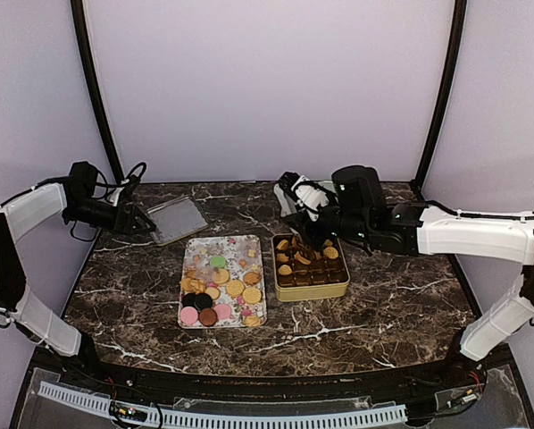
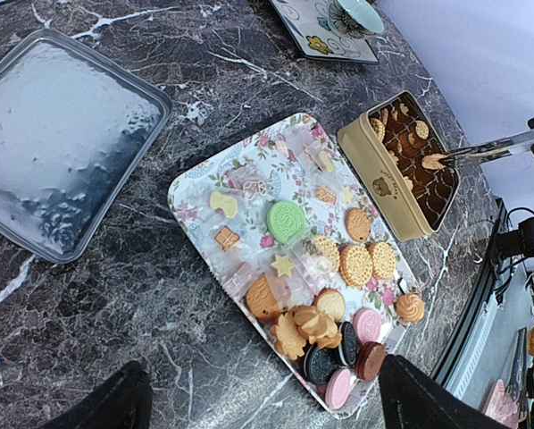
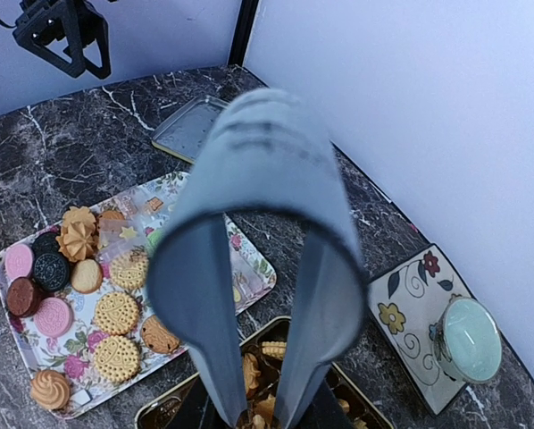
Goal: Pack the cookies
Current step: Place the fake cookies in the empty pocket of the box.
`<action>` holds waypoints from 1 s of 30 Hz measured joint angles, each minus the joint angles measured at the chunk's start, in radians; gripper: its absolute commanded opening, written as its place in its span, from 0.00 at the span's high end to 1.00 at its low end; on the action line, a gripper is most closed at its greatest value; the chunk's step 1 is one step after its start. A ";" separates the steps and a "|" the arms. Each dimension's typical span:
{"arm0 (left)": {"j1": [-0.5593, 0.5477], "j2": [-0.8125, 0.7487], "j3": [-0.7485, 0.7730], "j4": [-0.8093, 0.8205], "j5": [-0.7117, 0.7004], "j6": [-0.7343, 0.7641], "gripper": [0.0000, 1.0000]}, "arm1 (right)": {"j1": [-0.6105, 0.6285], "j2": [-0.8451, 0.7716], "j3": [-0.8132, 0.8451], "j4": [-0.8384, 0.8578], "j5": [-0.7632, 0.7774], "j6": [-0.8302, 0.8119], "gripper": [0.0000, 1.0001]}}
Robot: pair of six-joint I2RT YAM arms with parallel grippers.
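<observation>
Right gripper [image 1: 329,228] is clenched on gray tongs [image 3: 258,223], whose tips pinch one tan cookie [image 2: 434,162] over the gold tin [image 2: 385,189]. Left gripper [image 1: 137,222] stands spread wide and empty beside the clear lid [image 1: 178,219]. Most cookies [image 1: 221,288] lie on the floral tray [image 1: 196,255], others in the tin.

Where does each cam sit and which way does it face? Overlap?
Top: above and behind the bases, facing down onto the table; both arms show, left gripper open, right gripper by the tin.
Left wrist: faces down over lid, tray, cookies toward the tin; own fingers at bottom.
Right wrist: faces down its tongs into the tin; left gripper top left.
Shared: both wrist views hold tray, cookies, tin.
</observation>
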 measured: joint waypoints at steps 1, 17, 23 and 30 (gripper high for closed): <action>0.000 0.000 0.000 0.000 0.000 0.000 0.09 | 0.000 0.005 0.000 0.001 -0.002 0.000 1.00; 0.000 0.000 0.000 0.000 0.000 0.000 0.09 | 0.001 0.061 0.000 0.002 0.001 0.003 0.70; 0.000 0.000 0.000 0.000 0.000 0.000 0.09 | 0.001 0.059 0.000 0.017 0.025 0.027 0.63; 0.000 0.000 0.000 0.000 0.000 0.000 0.10 | 0.001 0.007 -0.002 0.046 0.034 0.061 0.69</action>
